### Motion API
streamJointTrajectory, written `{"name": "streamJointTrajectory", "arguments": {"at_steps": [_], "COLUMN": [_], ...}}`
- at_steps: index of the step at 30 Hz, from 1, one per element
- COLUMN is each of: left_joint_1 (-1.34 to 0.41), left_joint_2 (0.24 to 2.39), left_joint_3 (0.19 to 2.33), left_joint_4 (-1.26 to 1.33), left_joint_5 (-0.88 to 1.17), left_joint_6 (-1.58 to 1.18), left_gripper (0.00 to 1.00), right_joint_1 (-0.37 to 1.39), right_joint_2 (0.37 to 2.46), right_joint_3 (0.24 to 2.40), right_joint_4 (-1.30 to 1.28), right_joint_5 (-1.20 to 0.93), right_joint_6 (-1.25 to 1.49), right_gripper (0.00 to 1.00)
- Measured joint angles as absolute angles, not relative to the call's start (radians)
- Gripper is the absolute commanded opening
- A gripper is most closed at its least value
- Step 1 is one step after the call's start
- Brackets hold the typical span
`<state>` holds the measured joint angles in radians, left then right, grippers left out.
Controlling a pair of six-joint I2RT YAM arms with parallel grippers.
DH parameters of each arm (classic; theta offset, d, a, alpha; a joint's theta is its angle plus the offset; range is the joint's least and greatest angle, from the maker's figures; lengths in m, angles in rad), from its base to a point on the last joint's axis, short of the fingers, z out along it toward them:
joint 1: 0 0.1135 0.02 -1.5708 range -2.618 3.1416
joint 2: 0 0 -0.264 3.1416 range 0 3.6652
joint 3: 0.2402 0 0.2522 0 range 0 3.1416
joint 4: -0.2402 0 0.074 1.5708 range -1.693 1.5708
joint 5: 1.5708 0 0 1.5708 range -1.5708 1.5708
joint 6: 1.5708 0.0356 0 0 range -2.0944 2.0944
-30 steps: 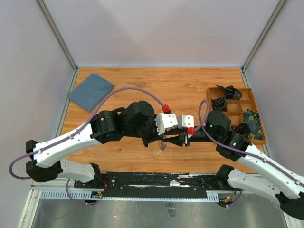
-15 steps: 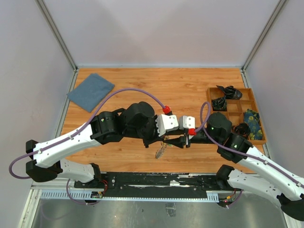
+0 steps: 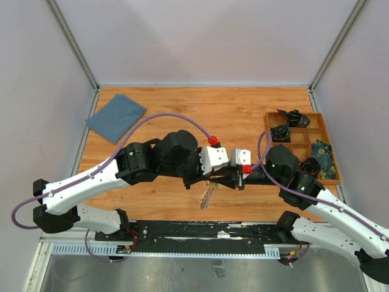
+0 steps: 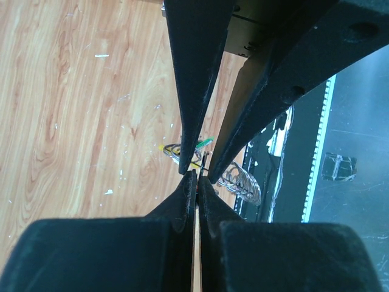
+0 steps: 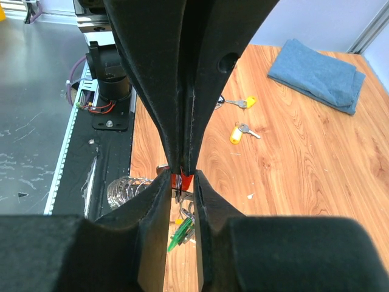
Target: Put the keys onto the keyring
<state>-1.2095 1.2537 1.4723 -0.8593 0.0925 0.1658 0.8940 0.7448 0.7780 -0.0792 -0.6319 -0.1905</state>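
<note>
Scuffed wood-grain tabletop (image 3: 243,115), pale walls (image 3: 200,36); left tool (image 4: 197,176) clamped tight on the thin wire keyring (image 3: 208,194) dangling below, right tool (image 5: 180,175) partly open around the same keyring.

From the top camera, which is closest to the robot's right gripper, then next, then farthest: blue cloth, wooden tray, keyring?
1. keyring, dangling just under the right gripper.
2. wooden tray, on the table's right side.
3. blue cloth, far back-left corner.
</note>
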Motion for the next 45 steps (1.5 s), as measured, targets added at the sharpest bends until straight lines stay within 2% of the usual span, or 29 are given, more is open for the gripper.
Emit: {"name": "streamJointTrajectory", "arguments": {"at_steps": [1, 4, 12, 24, 31, 45], "left_joint_1": [-1.209, -1.209, -1.210, -1.210, -1.210, -1.210], "left_joint_2": [1.254, 1.254, 1.254, 1.254, 1.254, 1.254], "left_joint_3": [1.472, 1.472, 1.468, 1.468, 1.468, 1.468], "left_joint_4": [-0.859, -0.860, -0.861, -0.861, -0.861, -0.861], "left_joint_5": [0.093, 0.093, 0.092, 0.092, 0.091, 0.091], "left_joint_6": [0.167, 0.169, 0.170, 0.173, 0.176, 0.176], "left_gripper": [0.01, 0.00, 0.01, 0.00, 0.01, 0.01], "right_joint_1": [0.894, 0.894, 0.894, 0.894, 0.894, 0.894], "right_joint_2": [0.745, 0.744, 0.730, 0.731, 0.730, 0.736], "right_joint_3": [0.778, 0.778, 0.778, 0.778, 0.775, 0.775], "right_joint_4": [-0.080, -0.080, -0.080, -0.083, -0.090, -0.104], "right_joint_5": [-0.632, -0.631, -0.623, -0.624, -0.624, -0.624], "right_joint_6": [-0.190, -0.186, -0.186, -0.187, -0.187, -0.187], "right_gripper": [0.29, 0.33, 0.28, 0.30, 0.18, 0.08]}}
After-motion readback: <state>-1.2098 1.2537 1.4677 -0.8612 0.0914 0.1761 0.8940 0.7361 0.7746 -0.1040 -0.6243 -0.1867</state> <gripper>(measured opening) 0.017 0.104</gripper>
